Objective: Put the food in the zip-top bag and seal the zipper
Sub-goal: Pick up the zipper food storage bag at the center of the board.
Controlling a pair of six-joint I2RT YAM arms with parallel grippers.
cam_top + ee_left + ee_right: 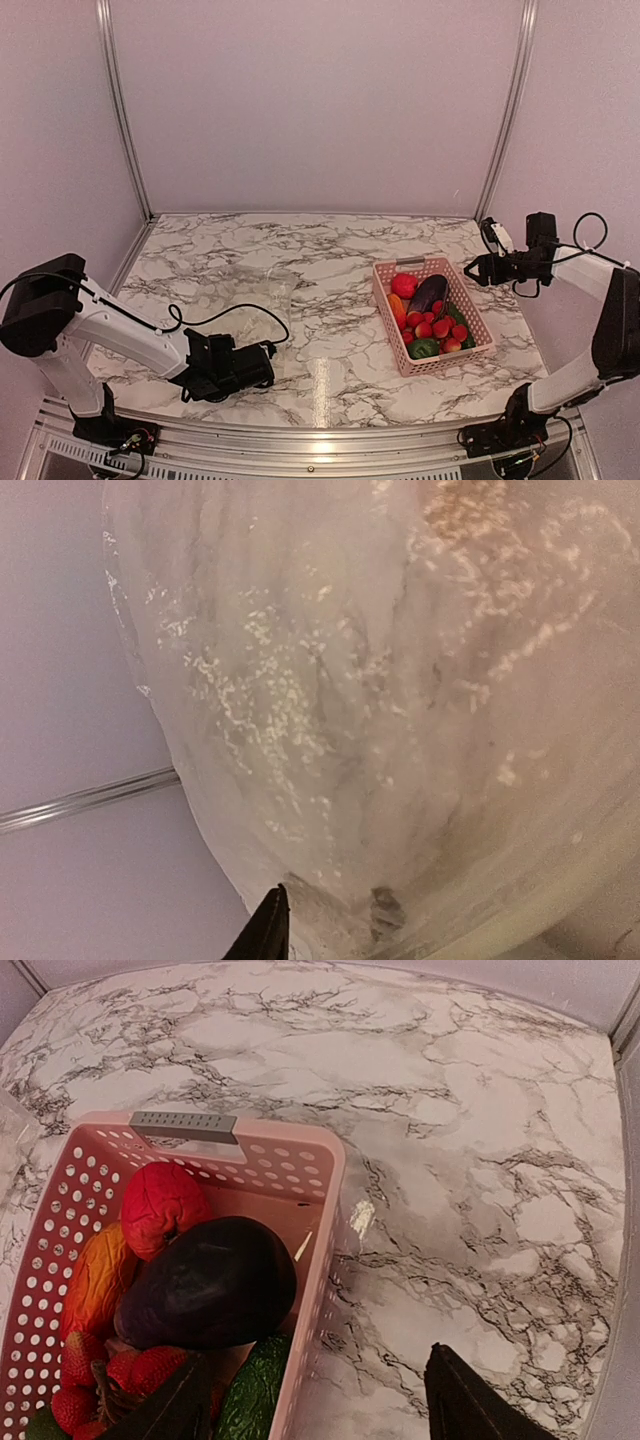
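The clear zip-top bag [262, 292] stands puffed on the marble at left centre; its zipper cannot be made out. It fills the left wrist view [380, 680]. My left gripper [268, 362] [328, 920] is closing on its near edge, one finger in front of the plastic and one blurred behind it. The food lies in the pink basket [384, 300]: red fruit [403, 285] [160, 1205], eggplant [428, 293] [210, 1280], carrot [95, 1280], berries [436, 326] [85, 1370], green pepper [423, 348], cucumber [255, 1390]. My right gripper [472, 268] [312, 1357] is open and empty above the basket's far right rim.
The basket [290, 1142] has a grey handle [183, 1125] on its far end. Metal rails and walls close the marble table [330, 250] at the back and sides. A cable trails from my left arm [230, 315] beside the bag.
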